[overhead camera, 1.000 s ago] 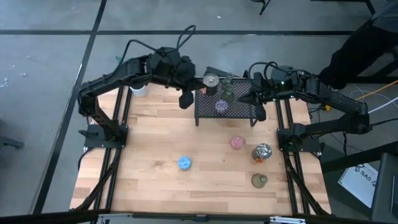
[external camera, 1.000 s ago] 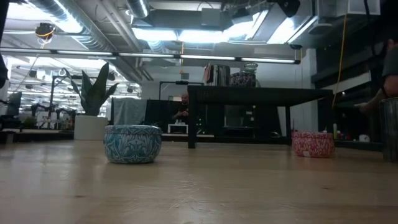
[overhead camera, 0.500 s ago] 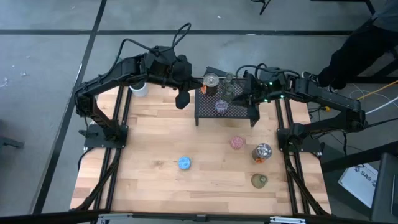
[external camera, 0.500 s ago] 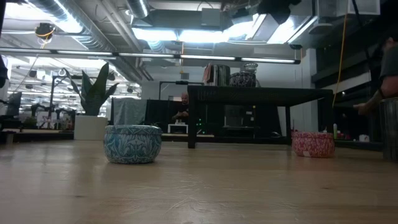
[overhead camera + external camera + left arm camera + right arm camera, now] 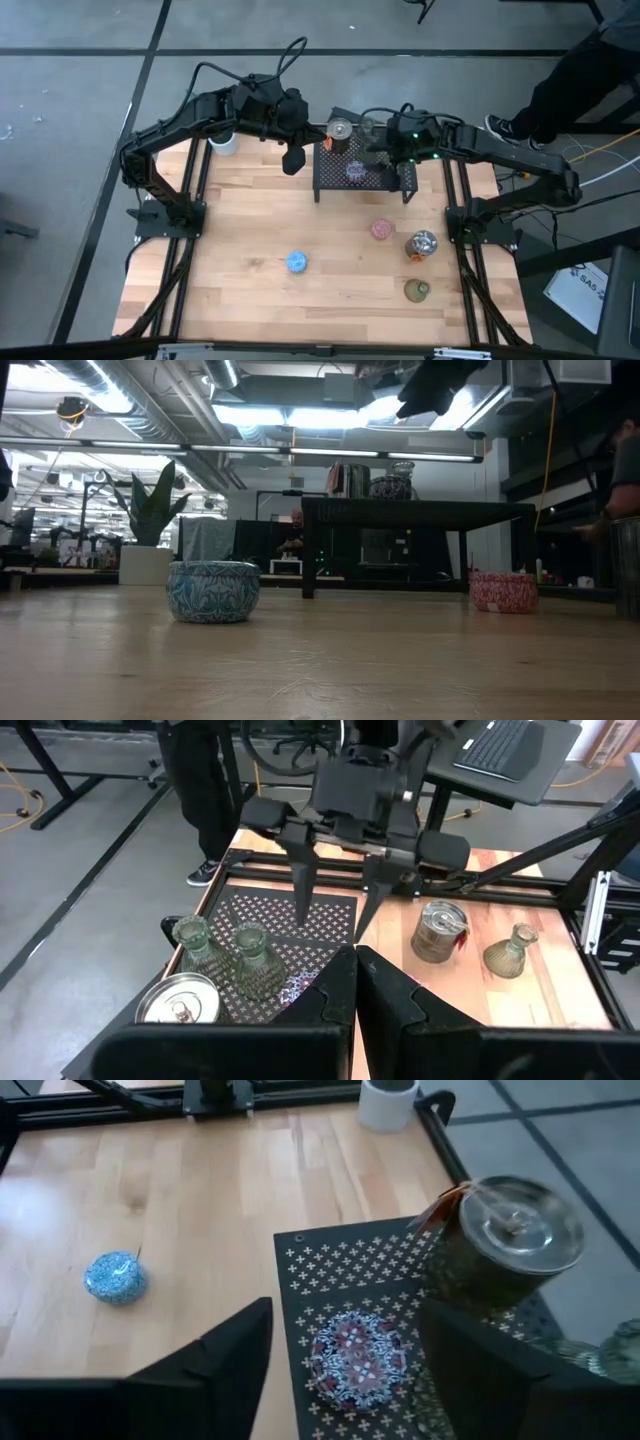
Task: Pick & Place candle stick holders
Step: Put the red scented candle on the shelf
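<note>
A black mesh rack [image 5: 362,172] stands at the table's far edge. On it are a purple-speckled holder [image 5: 355,1360], a silvery holder [image 5: 505,1235] and two glass holders [image 5: 222,952]. My right gripper [image 5: 345,1315] hovers open above the rack, its fingers either side of the speckled holder and clear of it. My left gripper [image 5: 295,158] hangs shut just left of the rack, holding nothing. On the table lie a blue holder [image 5: 297,262], a pink holder [image 5: 381,230], a silvery holder with orange [image 5: 422,244] and an olive glass holder [image 5: 417,290].
A white pot [image 5: 224,143] with a green plant [image 5: 150,510] stands at the far left corner. A person's legs [image 5: 570,80] show beyond the table's far right. Bare wood lies between the blue holder and the left edge.
My right gripper has gone toward the table's left edge and down, from beside the rack's right end to over its middle, tipping further downward. In the low view its dark shape has come in at the top. The holders have kept still.
</note>
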### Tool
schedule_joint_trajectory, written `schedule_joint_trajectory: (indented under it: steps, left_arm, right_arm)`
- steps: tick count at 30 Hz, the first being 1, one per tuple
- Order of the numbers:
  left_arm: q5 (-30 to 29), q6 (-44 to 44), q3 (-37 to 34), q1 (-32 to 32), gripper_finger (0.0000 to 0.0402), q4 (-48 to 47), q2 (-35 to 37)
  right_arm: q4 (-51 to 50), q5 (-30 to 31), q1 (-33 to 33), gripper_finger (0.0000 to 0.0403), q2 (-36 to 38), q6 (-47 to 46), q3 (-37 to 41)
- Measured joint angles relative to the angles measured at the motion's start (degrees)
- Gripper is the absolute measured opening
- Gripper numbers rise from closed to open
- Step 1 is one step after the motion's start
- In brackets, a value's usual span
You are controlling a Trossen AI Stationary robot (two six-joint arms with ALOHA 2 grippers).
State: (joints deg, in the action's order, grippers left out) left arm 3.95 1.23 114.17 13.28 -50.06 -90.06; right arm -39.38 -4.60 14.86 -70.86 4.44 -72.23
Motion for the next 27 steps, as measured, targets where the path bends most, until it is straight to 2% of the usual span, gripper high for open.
schedule_joint_trajectory:
  steps: [6,12,22,27]
  left_arm:
    - [0.0,0.0,0.0,0.0,0.0002,0.0,0.0]
    - [0.0,0.0,0.0,0.0,0.0002,0.0,0.0]
    - [0.0,0.0,0.0,0.0,0.0002,0.0,0.0]
    - [0.0,0.0,0.0,0.0,0.0002,0.0,0.0]
  right_arm:
    - [0.0,-2.5,0.0,0.0291,-3.0,-2.5,0.0]
    - [-0.6,-3.0,0.0,0.0317,-6.2,-0.1,0.0]
    - [-0.6,-4.5,0.0,0.0325,-10.7,3.6,0.0]
    - [-0.7,-1.4,0.0,0.0325,-12.1,4.0,0.0]
